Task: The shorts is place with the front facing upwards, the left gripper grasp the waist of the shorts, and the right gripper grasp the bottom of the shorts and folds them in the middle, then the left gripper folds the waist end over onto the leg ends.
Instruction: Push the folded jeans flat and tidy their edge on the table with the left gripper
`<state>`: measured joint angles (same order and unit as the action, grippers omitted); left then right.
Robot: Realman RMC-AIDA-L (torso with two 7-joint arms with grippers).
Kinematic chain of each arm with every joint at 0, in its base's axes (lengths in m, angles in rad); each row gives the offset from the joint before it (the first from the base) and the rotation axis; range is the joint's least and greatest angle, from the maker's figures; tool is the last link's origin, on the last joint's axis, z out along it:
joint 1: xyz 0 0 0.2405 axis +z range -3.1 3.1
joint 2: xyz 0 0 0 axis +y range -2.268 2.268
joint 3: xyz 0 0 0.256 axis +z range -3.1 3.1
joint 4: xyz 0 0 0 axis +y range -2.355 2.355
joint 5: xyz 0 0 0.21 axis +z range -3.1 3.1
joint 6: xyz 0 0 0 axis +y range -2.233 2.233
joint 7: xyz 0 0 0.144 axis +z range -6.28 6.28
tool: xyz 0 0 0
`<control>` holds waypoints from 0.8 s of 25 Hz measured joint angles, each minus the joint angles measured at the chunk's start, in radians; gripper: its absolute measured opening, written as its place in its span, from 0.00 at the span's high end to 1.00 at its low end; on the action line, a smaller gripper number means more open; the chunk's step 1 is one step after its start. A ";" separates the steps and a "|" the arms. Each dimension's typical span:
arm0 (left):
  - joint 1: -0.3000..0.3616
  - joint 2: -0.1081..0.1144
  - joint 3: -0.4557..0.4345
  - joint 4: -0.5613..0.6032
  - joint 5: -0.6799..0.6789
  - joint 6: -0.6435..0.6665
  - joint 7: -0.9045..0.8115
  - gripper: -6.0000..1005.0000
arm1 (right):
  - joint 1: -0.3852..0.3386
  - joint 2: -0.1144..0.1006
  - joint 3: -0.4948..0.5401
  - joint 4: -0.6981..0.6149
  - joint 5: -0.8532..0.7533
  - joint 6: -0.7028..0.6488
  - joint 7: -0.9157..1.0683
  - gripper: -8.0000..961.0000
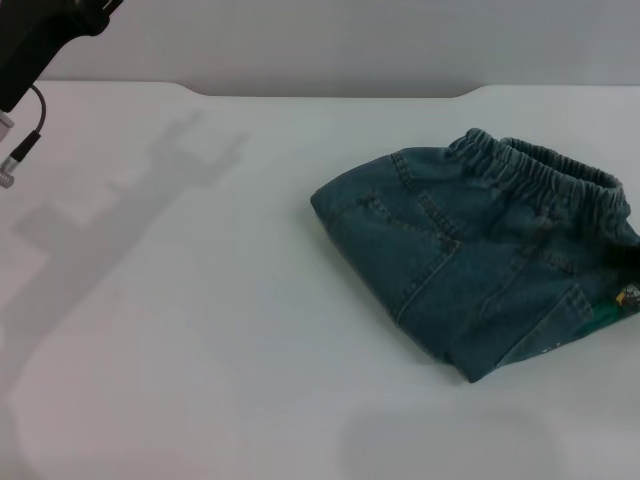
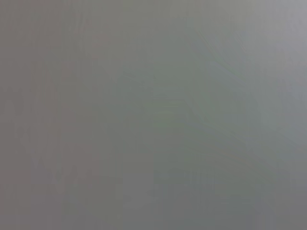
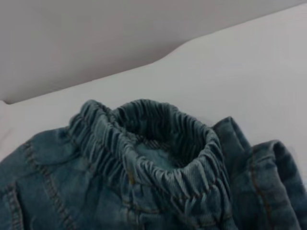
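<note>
The blue denim shorts [image 1: 470, 260] lie bunched and folded on the right side of the white table [image 1: 200, 300]. Their gathered elastic waist [image 1: 545, 172] is at the far right, and a bit of green and red print [image 1: 622, 300] shows at the right edge by a leg end. The right wrist view looks closely at the puckered waist [image 3: 158, 143], which gapes open. The dark tip of my right gripper shows at the right edge of the head view. Part of my black left arm [image 1: 35, 35] hangs high over the table's far left corner, well away from the shorts. The left wrist view shows only plain grey.
The table's far edge [image 1: 330, 95] runs along a grey wall. My left arm's shadow [image 1: 130, 210] falls across the left half of the table. A cable and plug [image 1: 20, 150] dangle from that arm.
</note>
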<state>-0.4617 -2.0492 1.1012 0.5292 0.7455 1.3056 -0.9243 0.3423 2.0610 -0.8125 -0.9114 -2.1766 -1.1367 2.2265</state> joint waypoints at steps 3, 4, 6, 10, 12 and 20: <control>-0.001 -0.001 0.001 0.000 0.000 -0.016 0.000 0.20 | 0.004 0.000 -0.006 0.003 -0.005 0.018 -0.005 0.95; -0.002 -0.001 0.001 0.000 0.000 -0.020 0.001 0.20 | 0.006 0.000 -0.007 0.003 -0.007 0.019 -0.008 0.94; -0.002 -0.001 0.000 0.000 0.000 -0.028 0.002 0.20 | 0.015 -0.001 -0.007 0.003 -0.013 0.019 -0.011 0.92; -0.007 -0.002 -0.005 0.000 0.000 -0.047 0.001 0.20 | 0.029 -0.002 -0.006 0.002 -0.032 0.016 -0.012 0.89; -0.011 -0.002 -0.006 0.000 -0.001 -0.060 -0.002 0.20 | 0.032 -0.003 -0.006 -0.003 -0.032 0.010 -0.012 0.87; -0.023 -0.002 -0.008 0.027 -0.007 -0.110 -0.009 0.20 | 0.008 0.000 0.005 -0.101 -0.023 -0.059 -0.013 0.73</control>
<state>-0.4842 -2.0508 1.0936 0.5557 0.7389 1.1953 -0.9333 0.3506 2.0614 -0.8080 -1.0120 -2.1999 -1.1954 2.2139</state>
